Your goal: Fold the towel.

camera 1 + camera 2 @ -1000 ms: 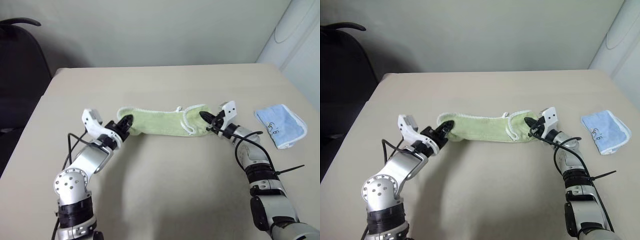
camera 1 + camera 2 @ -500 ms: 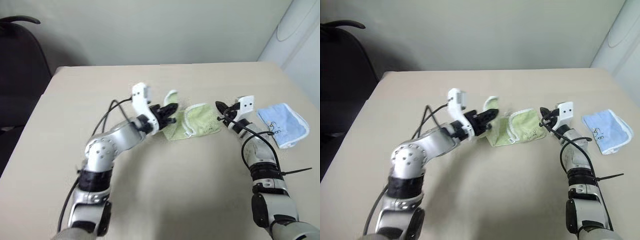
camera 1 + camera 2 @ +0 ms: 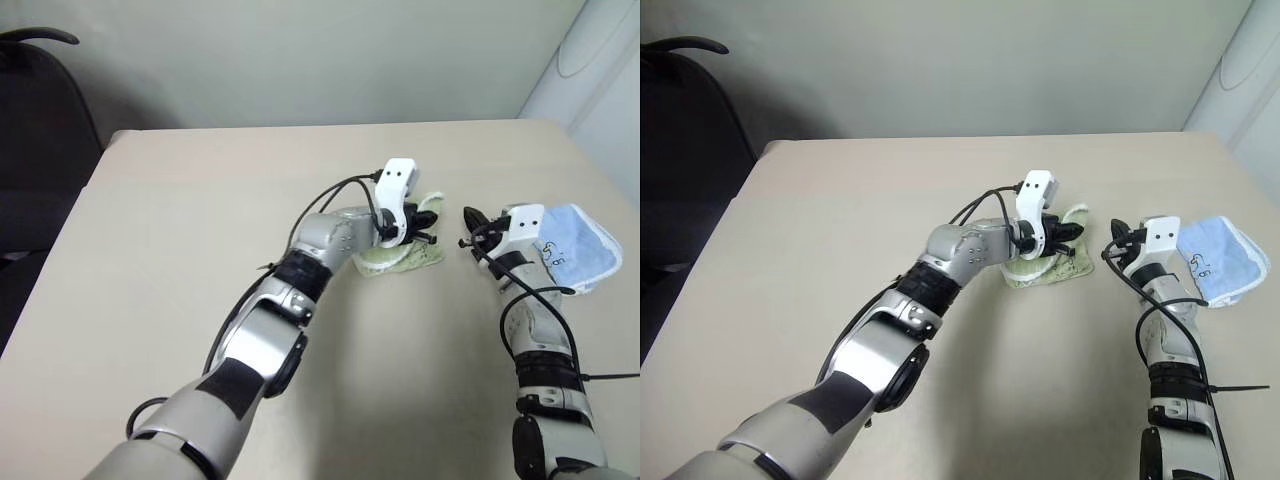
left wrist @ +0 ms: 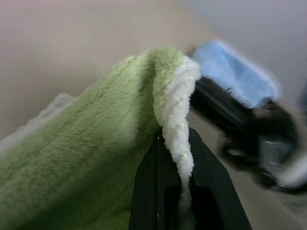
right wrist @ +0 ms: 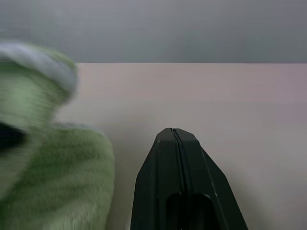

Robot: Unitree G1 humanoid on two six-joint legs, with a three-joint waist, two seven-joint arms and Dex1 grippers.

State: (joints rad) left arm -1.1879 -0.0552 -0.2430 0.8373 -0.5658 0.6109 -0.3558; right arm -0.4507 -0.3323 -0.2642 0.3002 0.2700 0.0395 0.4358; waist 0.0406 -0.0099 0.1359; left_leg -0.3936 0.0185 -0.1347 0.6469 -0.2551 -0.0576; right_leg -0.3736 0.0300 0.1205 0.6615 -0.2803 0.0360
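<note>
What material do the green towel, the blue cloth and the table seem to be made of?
The towel: soft terry or plush, judging by its fuzzy pile, with white stitched edging.
The blue cloth: probably a similar fabric with a white edge; its weave is too small to tell.
The table: a smooth, matte beige top, perhaps laminate; no grain shows.
</note>
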